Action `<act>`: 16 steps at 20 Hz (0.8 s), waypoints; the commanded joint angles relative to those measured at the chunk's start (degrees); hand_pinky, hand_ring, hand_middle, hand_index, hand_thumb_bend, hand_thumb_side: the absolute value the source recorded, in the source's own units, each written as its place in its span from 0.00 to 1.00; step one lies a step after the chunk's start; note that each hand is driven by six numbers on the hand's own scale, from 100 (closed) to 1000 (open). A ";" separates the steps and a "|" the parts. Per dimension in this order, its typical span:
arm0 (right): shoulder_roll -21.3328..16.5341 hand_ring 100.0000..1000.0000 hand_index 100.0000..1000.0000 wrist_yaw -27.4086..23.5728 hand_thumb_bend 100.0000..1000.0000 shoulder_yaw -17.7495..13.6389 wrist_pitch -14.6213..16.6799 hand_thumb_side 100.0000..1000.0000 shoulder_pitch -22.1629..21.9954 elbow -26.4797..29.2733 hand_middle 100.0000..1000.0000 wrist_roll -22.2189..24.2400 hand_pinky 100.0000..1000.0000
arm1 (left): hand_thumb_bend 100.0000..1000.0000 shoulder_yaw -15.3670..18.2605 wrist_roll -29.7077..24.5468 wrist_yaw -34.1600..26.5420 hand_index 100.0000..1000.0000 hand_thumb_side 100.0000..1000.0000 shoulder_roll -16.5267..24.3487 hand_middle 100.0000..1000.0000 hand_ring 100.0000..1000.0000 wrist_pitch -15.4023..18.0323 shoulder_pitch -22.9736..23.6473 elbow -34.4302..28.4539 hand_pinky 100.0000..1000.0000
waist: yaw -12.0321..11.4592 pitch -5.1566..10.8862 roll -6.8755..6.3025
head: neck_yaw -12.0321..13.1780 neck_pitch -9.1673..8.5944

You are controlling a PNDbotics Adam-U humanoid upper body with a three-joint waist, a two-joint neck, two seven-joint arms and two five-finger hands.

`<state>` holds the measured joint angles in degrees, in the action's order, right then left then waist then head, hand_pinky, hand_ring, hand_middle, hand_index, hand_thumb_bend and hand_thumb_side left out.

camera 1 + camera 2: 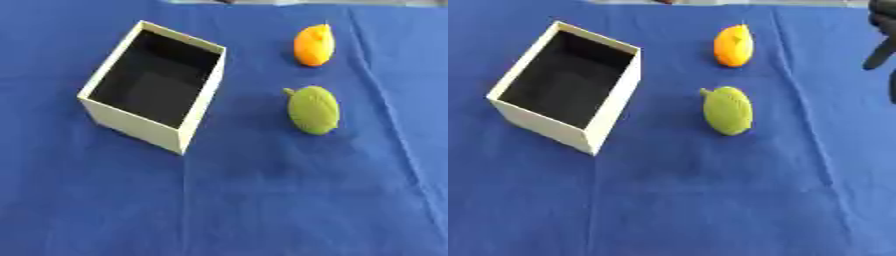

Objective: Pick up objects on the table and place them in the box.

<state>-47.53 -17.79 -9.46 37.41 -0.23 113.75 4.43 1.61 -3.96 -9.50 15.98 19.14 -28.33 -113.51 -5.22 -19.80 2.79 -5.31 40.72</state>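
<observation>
Blue cloth, nothing picked yet.
Cream box (140, 127) sits left and empty; green fruit (313, 110) and orange fruit (314, 46) lie right of it, long axes running away, nearest the right hand (883, 30) at the edge, grip unreadable.

Box (553, 127) left; orange fruit (734, 46), green fruit (728, 111) right.

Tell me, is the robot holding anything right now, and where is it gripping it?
Nothing is held. Only part of the right hand shows, at the right eye view's upper right edge, apart from the orange fruit and green bumpy fruit.
</observation>
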 commanded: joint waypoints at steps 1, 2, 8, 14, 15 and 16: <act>-1.18 0.96 0.77 -0.14 0.00 -0.33 0.03 0.41 0.16 0.84 0.43 0.38 0.97 | 0.00 -0.03 -0.12 -0.09 0.81 0.55 0.50 0.70 0.78 0.05 -0.63 -1.08 0.78 | -0.14 1.24 0.01 | -0.20 -0.67; -1.15 0.96 0.77 -0.07 0.00 -0.28 0.04 0.41 0.14 0.84 0.43 0.49 0.97 | 0.00 -0.04 -0.13 -0.11 0.81 0.55 0.47 0.70 0.78 0.03 -0.63 -1.08 0.78 | -0.18 1.24 0.02 | -0.20 -0.59; -1.70 0.98 0.79 1.28 0.00 -0.34 0.22 0.41 0.12 0.84 0.45 1.26 0.97 | 0.00 -0.11 -0.21 -0.15 0.81 0.55 0.45 0.70 0.78 -0.09 -0.60 -1.08 0.78 | -0.19 1.35 0.10 | -0.24 -0.50; -5.73 1.00 0.84 10.73 0.00 -0.48 2.86 0.39 0.76 0.84 0.61 3.57 0.94 | 0.00 -0.20 -0.31 -0.09 0.81 0.55 0.70 0.70 0.78 -0.16 -0.48 -1.08 0.78 | -0.07 1.50 0.32 | -0.62 -0.13; -6.34 1.00 0.84 12.98 0.00 -0.28 3.30 0.38 1.08 0.84 0.63 3.95 0.94 | 0.00 -0.22 -0.33 -0.10 0.81 0.55 0.72 0.70 0.78 -0.16 -0.49 -1.08 0.78 | -0.09 1.47 0.33 | -0.71 -0.07; -6.99 1.00 0.85 15.06 0.00 -0.05 3.60 0.36 1.54 0.84 0.66 4.12 0.94 | 0.00 -0.25 -0.36 -0.10 0.81 0.55 0.73 0.70 0.78 -0.17 -0.51 -1.08 0.78 | -0.15 1.43 0.34 | -0.84 -0.05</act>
<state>-51.57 -5.27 -9.08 40.37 0.88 113.75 8.16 1.54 -4.18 -9.55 15.98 18.92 -28.33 -113.51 -5.40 -19.56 3.15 -5.89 40.77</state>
